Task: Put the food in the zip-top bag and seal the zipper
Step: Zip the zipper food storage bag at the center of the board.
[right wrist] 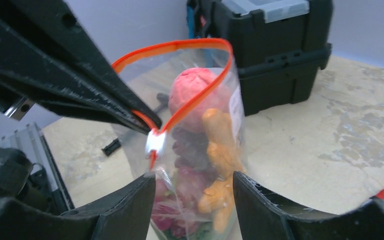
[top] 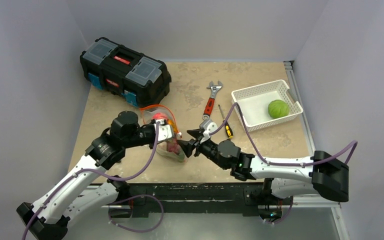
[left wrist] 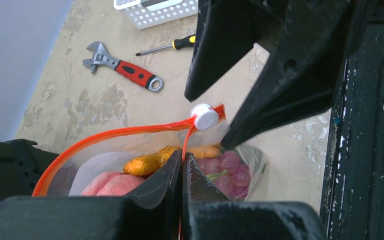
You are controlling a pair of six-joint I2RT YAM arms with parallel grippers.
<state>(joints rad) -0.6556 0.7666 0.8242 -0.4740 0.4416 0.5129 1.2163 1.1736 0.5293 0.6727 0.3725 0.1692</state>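
The clear zip-top bag (top: 166, 145) stands on the table with its mouth open. My left gripper (top: 176, 134) is shut on the red-orange zipper (left wrist: 120, 131) strip, just below the white slider (left wrist: 205, 117). Through the plastic I see a knobby ginger root, a pink-red fruit (left wrist: 105, 184) and purple grapes (left wrist: 229, 169). My right gripper (right wrist: 192, 200) is open, its fingers (right wrist: 125, 212) on either side of the slider (right wrist: 155, 142). The round green cabbage (top: 278, 108) lies in the white basket.
A white slotted basket (top: 247, 97) stands at the back right. A red-handled wrench (top: 210, 102) and a yellow-black screwdriver (top: 226, 125) lie between it and the bag. A black toolbox (top: 125, 70) stands at the back left, just behind the bag.
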